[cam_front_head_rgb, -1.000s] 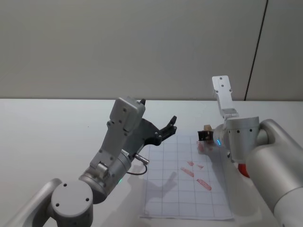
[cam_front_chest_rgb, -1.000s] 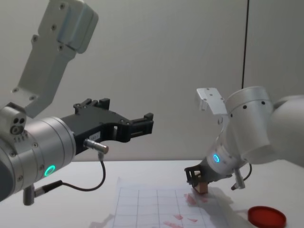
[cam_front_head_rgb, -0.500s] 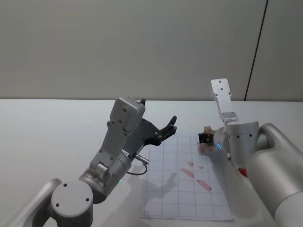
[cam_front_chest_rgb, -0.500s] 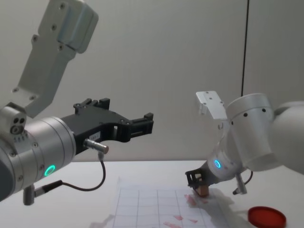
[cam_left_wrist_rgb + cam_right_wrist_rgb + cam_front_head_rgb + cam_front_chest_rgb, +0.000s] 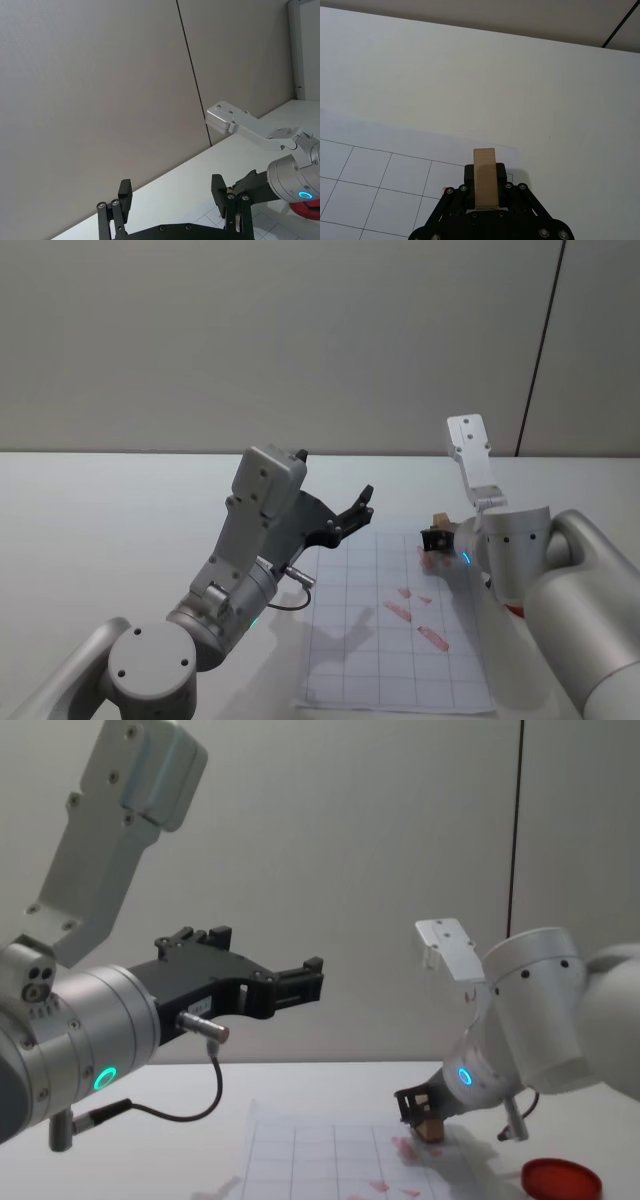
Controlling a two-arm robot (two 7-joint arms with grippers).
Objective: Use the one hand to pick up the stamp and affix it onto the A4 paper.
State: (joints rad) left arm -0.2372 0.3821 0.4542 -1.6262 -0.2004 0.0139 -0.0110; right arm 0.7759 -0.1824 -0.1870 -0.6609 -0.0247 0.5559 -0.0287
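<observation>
Fingers spread wide and holding nothing, the left gripper hangs raised above the table, near the left edge of the A4 paper. Over to the right gripper: clamped on the stamp, tilted low at the sheet's far right corner beside red marks; whether it touches, I cannot tell. Red ink pad sits farther right.

Lab-like room, bare grey panelled wall, plain white table
</observation>
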